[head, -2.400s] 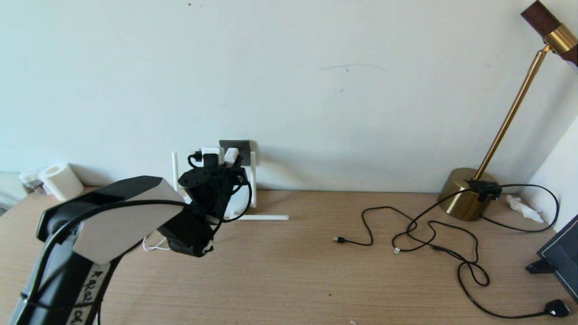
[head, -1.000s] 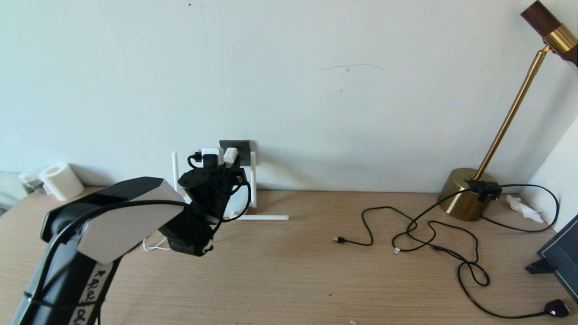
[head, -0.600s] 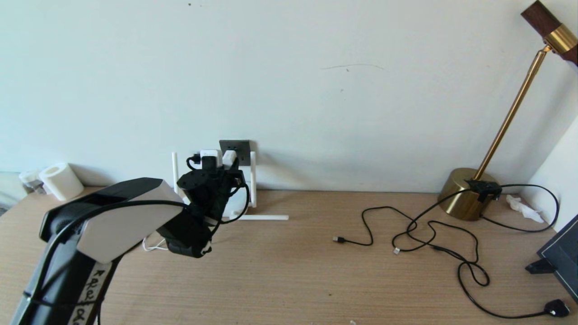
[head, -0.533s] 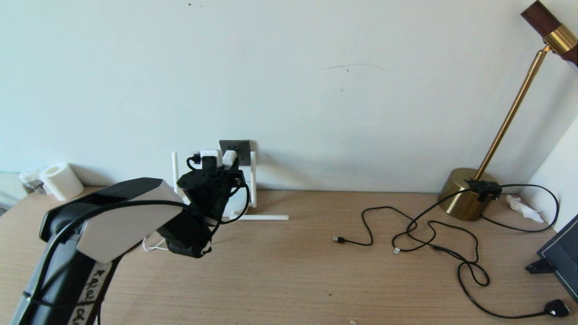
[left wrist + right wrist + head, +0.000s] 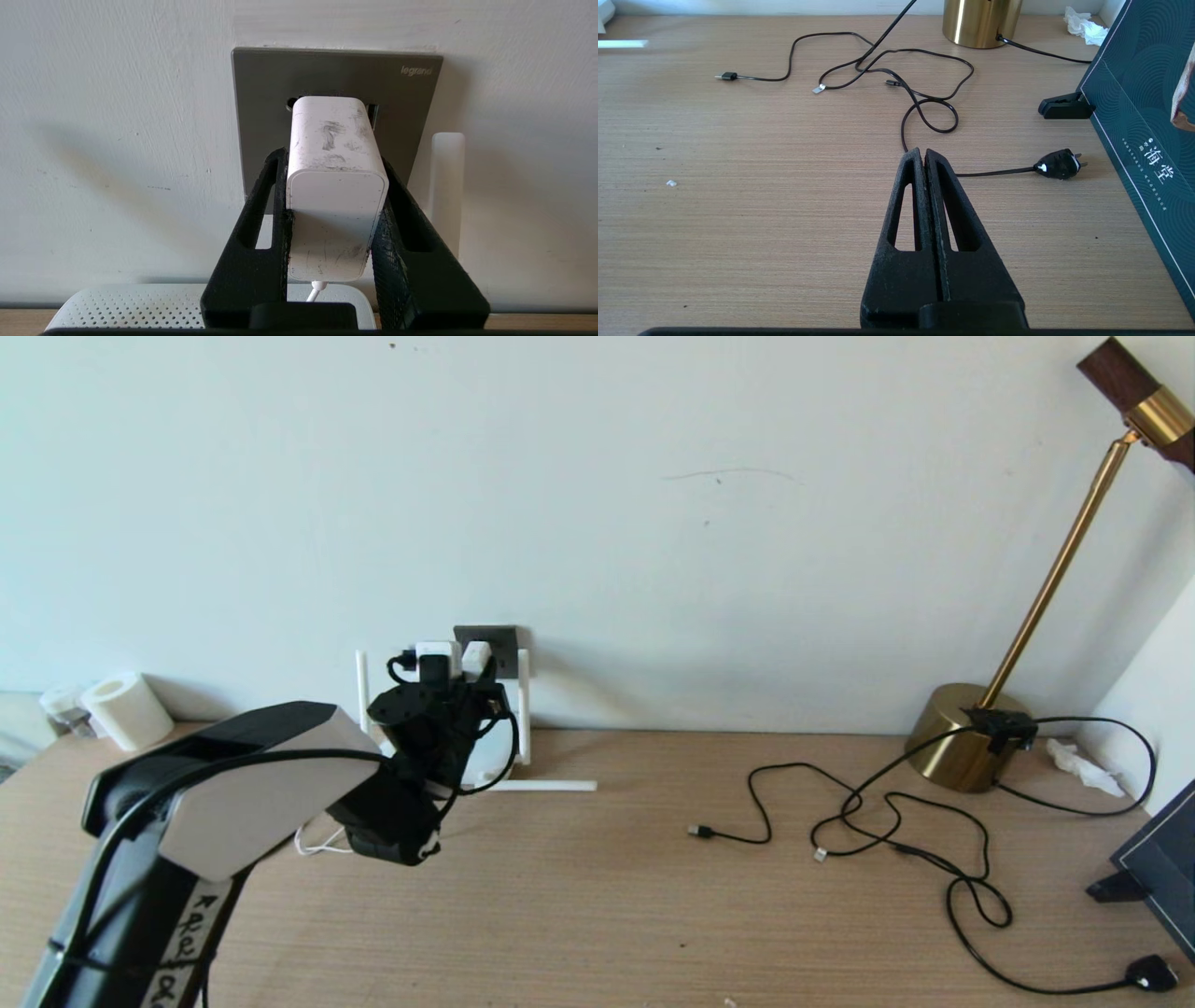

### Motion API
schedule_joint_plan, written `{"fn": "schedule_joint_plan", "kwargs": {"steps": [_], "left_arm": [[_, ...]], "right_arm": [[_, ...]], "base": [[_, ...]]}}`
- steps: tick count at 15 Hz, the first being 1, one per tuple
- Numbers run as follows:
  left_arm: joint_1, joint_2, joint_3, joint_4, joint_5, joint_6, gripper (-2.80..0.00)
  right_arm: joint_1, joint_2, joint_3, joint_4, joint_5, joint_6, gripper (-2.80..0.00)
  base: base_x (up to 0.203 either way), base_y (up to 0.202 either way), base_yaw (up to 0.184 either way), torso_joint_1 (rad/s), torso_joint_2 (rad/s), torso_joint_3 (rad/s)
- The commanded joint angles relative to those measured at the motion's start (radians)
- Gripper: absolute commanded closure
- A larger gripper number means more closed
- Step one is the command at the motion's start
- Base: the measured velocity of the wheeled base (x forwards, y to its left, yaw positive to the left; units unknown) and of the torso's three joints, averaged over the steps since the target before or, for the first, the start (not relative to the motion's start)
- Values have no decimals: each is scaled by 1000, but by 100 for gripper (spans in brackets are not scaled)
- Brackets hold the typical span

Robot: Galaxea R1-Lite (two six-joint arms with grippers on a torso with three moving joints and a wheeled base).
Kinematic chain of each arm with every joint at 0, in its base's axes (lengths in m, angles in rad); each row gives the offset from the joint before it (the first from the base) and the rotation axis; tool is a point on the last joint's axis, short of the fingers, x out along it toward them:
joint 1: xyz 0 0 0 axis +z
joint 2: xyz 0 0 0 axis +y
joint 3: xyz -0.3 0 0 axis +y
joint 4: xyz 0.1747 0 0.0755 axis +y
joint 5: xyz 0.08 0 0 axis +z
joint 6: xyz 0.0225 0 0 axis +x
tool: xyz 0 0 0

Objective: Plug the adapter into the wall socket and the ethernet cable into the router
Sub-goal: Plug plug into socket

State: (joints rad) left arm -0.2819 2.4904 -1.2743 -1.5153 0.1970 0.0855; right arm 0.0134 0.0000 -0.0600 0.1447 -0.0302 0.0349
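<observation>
Left pincer (image 5: 334, 158) around one adapter (image 5: 334, 186)

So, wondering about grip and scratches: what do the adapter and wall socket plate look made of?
The adapter: likely matte white plastic, judging by grey scuff marks. The wall socket: probably satin dark grey plastic or coated metal, with even sheen and printed logo.

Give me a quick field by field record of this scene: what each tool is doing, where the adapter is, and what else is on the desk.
left tool: shut on the small white rounded adapter, held against the wall
adapter: front end at the dark grey square wall socket; whether fully seated cannot be told
right tool: shut, empty, above the wooden desk
router: flat white perforated box below the socket, white stick antenna beside it
other items: thin black cables, brass lamp base, white paper roll
</observation>
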Motion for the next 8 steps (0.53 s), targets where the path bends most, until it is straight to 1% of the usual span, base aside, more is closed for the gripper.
{"fn": "schedule_joint_plan", "kwargs": {"steps": [1,8], "left_arm": [[3,1,-4,-4,-1,2,0],[21,5,-14,3,-7,2,0]], "right_arm": [[0,2,0,1,0,0,0],[0,2,0,1,1,0,0]], "base": [[0,0,0,0,0,0],[0,0,0,0,0,0]]}}
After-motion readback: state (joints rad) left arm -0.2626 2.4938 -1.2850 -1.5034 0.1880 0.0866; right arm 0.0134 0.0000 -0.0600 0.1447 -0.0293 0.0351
